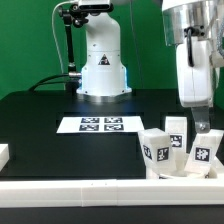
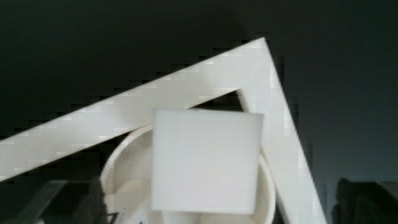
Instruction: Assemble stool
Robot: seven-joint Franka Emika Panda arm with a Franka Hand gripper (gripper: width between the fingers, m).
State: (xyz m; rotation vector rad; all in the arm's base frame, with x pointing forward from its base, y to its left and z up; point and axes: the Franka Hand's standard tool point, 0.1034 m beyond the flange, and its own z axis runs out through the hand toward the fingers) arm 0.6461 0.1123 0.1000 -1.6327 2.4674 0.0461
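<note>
Several white stool legs with square tags stand clustered at the front right of the table, one at the exterior view's left of the cluster [image 1: 157,149], one behind [image 1: 176,132] and one at the right [image 1: 203,155]. My gripper [image 1: 200,127] hangs just above the cluster, open and empty. In the wrist view a rectangular leg [image 2: 208,160] lies between the spread dark fingers [image 2: 61,203], over the round disc seat [image 2: 128,172]. The gripper [image 2: 214,208] does not touch the leg.
The white rail [image 1: 90,187] edges the table's front and forms a corner round the parts in the wrist view [image 2: 214,72]. The marker board [image 1: 100,124] lies mid-table. The arm's base [image 1: 102,60] stands behind. A small white piece [image 1: 3,153] sits at the far left.
</note>
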